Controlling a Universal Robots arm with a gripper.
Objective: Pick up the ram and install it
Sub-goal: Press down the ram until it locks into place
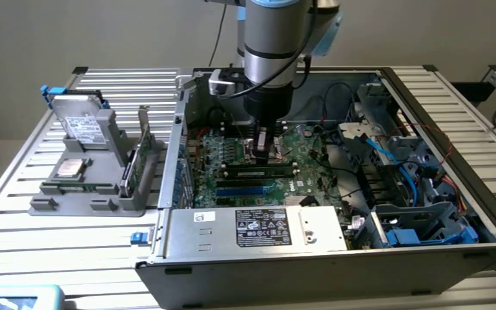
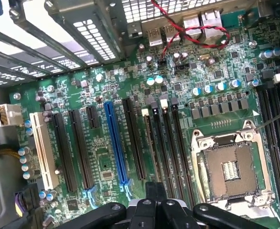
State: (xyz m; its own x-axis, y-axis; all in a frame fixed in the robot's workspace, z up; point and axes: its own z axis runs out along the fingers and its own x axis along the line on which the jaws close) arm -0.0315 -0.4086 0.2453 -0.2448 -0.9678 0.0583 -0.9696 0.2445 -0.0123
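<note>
**Closed fingers above the board, ram already seated**

Nearest the exterior camera, the computer case (image 1: 317, 258) lies open on the slatted worktop (image 1: 24, 226). Inside, the motherboard (image 2: 178, 95) shows an empty CPU socket (image 2: 230, 169). Gripper (image 1: 265, 147) hangs over it, fingers closed on nothing. Ram (image 1: 261, 172) sits in a slot just beside.

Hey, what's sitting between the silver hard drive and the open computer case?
In the exterior view, a green expansion card stands on edge in the grey holder, between the hard drive and the case.
</note>
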